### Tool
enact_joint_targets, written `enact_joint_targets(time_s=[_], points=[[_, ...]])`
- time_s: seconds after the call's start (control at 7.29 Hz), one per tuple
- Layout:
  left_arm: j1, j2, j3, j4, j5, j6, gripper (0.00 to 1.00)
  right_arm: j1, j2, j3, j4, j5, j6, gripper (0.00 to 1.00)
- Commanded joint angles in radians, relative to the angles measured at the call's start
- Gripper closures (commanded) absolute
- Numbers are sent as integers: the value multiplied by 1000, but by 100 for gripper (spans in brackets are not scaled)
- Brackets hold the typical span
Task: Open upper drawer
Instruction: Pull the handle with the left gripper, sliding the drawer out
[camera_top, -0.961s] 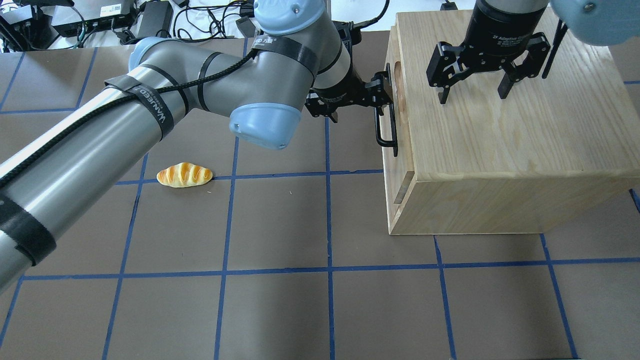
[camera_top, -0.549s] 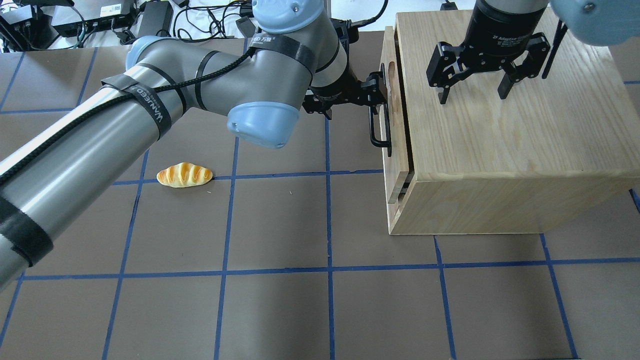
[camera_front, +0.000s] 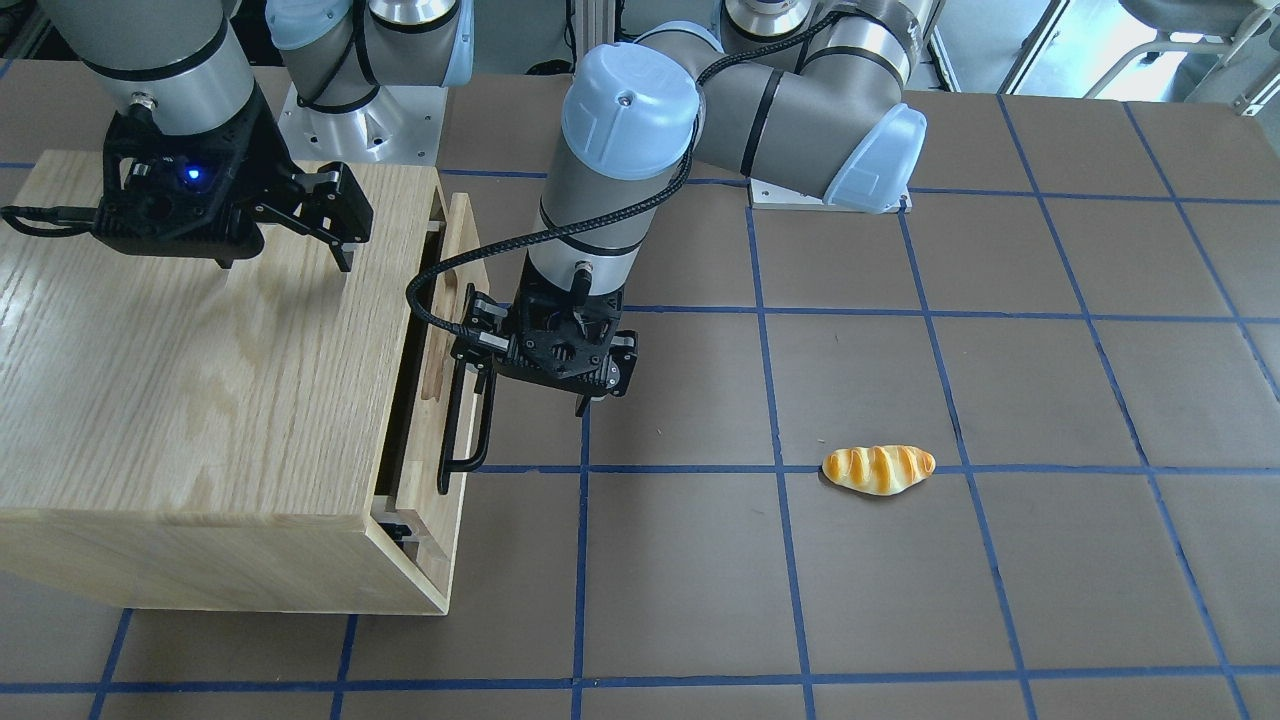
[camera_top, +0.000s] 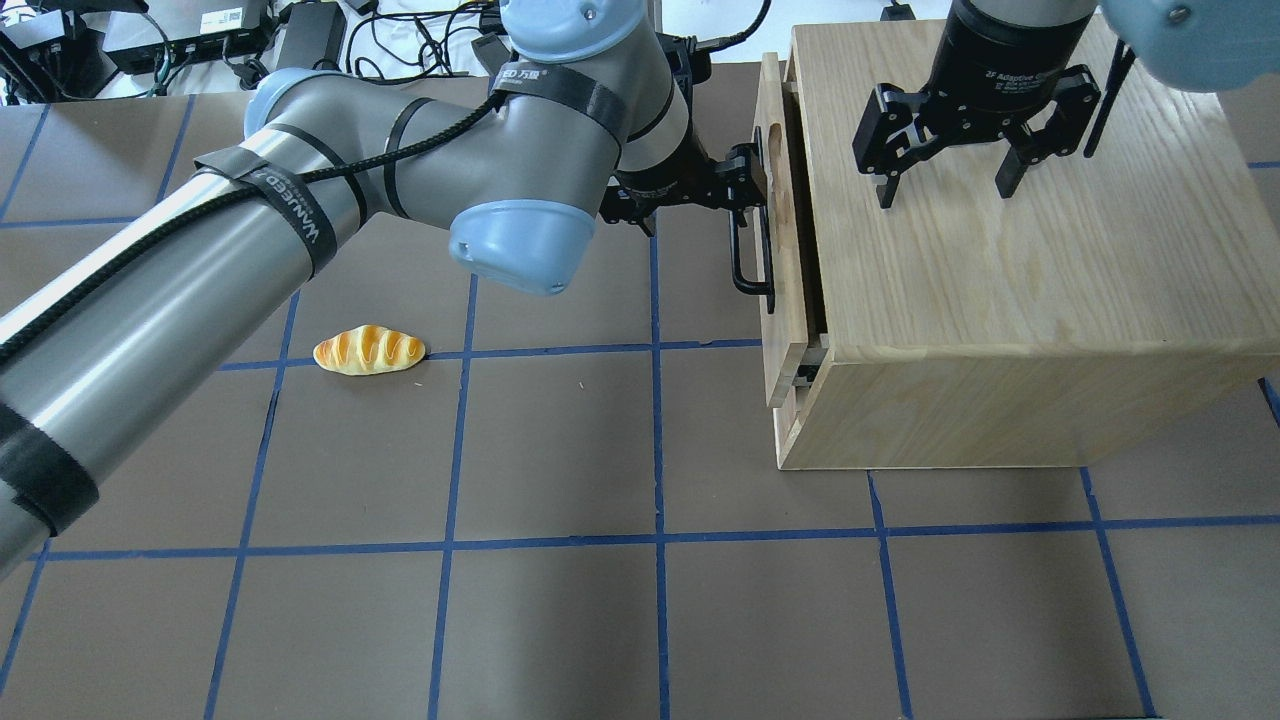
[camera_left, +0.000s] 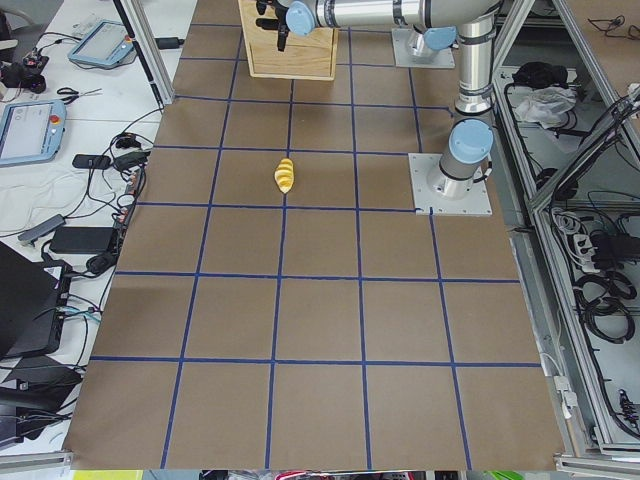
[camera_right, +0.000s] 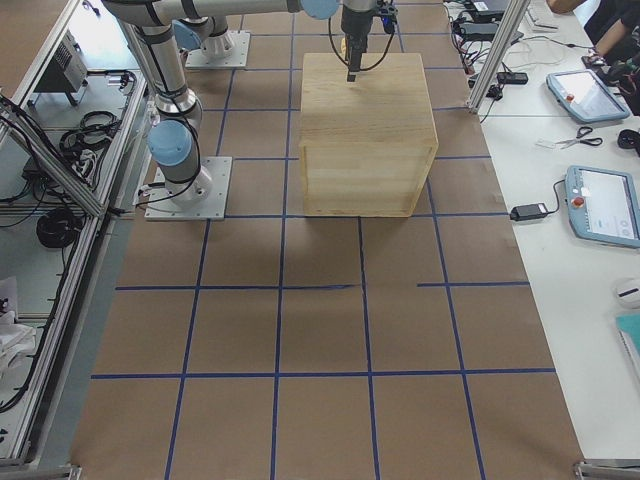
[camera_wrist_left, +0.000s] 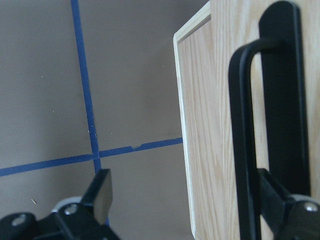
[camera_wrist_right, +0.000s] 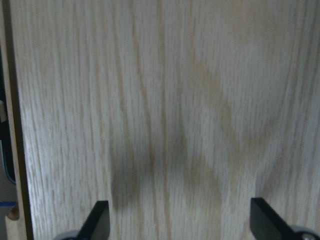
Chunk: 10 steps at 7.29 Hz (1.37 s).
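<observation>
1. Upper drawer (camera_top: 783, 300): pale wood with a flat front panel. One long black bar handle (camera_top: 741, 255) runs along the front.
2. Overhead view: the drawer sits at the top of the oak-grain cabinet (camera_top: 1000, 280), which stands at 2 o'clock on the table (camera_top: 560, 620). The drawer front faces 9 o'clock.
3. The drawer stands slightly out. A dark gap separates the front panel from the cabinet body, and a black side rail (camera_front: 398, 530) shows at the corner.
4. Left gripper (camera_top: 700, 197): jaws spread wide, not clamped. One finger (camera_wrist_left: 282, 202) is hooked between bar and panel, the other (camera_wrist_left: 101, 192) is in free air.
5. Right gripper (camera_top: 947, 187): released, fingers pointing down over the cabinet top. Contact cannot be told.
6. Bread roll (camera_top: 369, 350): at 9 o'clock, well apart from the cabinet.
</observation>
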Motion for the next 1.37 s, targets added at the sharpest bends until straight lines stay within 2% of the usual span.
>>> enact_joint_targets(time_s=[0.0,1.24], points=[[13,9,0,-25,36,26,0,0,0,1,0,0,1,0],[63,36,0,-82,36,63,0,0,0,0,0,0,0,0]])
